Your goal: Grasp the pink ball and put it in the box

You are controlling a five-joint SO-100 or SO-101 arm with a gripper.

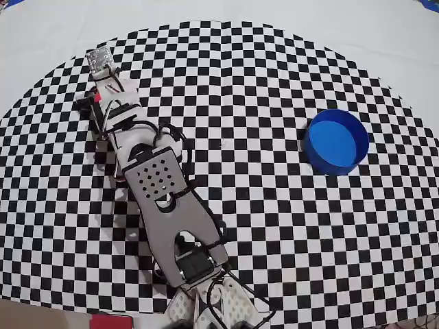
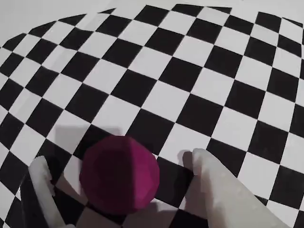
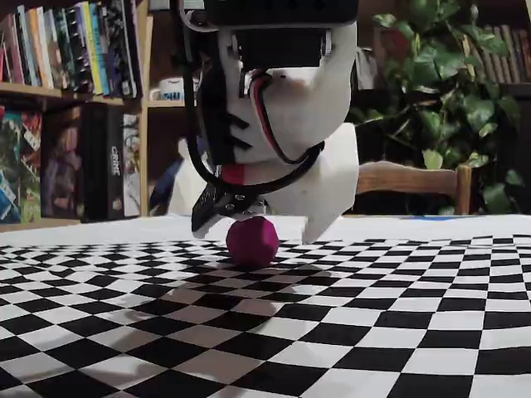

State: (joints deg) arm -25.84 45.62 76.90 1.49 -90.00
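The gripper point(image 2: 118, 166) is standing open, its fingers point(image 2: 209, 180) flanking the ball point(image 2: 119, 175), which is resting on the checkered cloth point(image 2: 190, 71). The box point(image 1: 336, 142) is sitting well apart.

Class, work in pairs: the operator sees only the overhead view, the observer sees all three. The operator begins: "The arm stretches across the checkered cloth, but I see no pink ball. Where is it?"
Observer: Hidden under the arm. In the wrist view the ball lies between the two fingers of the hand.
Operator: Is it gripped?
Observer: No. The wrist view shows a gap on each side of the ball, so the hand is open.
Operator: Is it off the cloth?
Observer: No. In the fixed view the ball rests on the cloth, with the fingertips down beside it.
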